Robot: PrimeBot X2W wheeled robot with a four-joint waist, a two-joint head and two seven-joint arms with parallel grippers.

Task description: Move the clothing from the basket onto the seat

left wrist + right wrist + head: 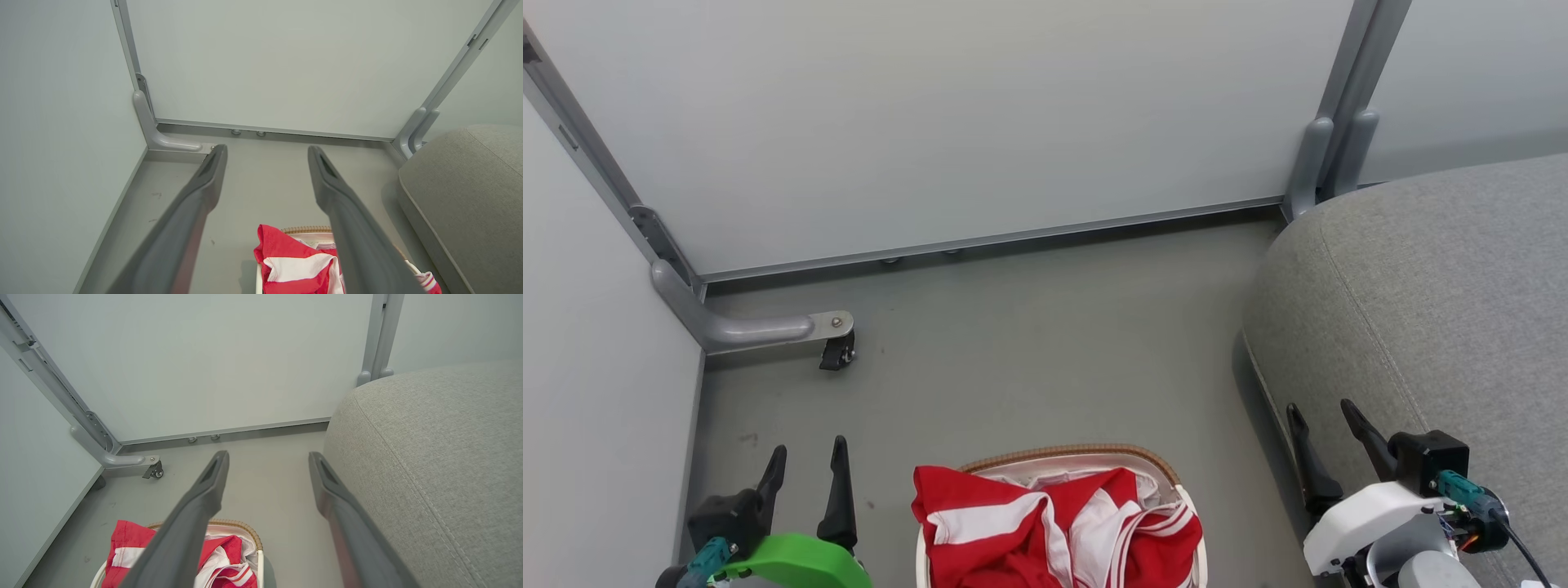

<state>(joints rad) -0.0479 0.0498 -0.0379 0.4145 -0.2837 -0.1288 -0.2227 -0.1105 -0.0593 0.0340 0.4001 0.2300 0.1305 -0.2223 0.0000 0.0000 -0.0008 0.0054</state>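
Red clothing (1054, 523) with white stripes fills the white basket (1086, 453), which has a brown woven rim and sits on the floor at the bottom centre of the head view. One red fold hangs over the basket's left rim. The grey woven seat (1429, 302) rises at the right. My left gripper (806, 461) is open and empty to the left of the basket. My right gripper (1321, 420) is open and empty beside the seat's front edge. The clothing (294, 265) shows in the left wrist view, and the clothing (126, 547) and seat (433, 453) in the right wrist view.
White partition panels close off the back and left, joined by grey metal posts. A grey foot with a small black caster (837, 351) juts onto the floor at the left. Bare grey floor (1045, 343) lies between the basket and the back panel.
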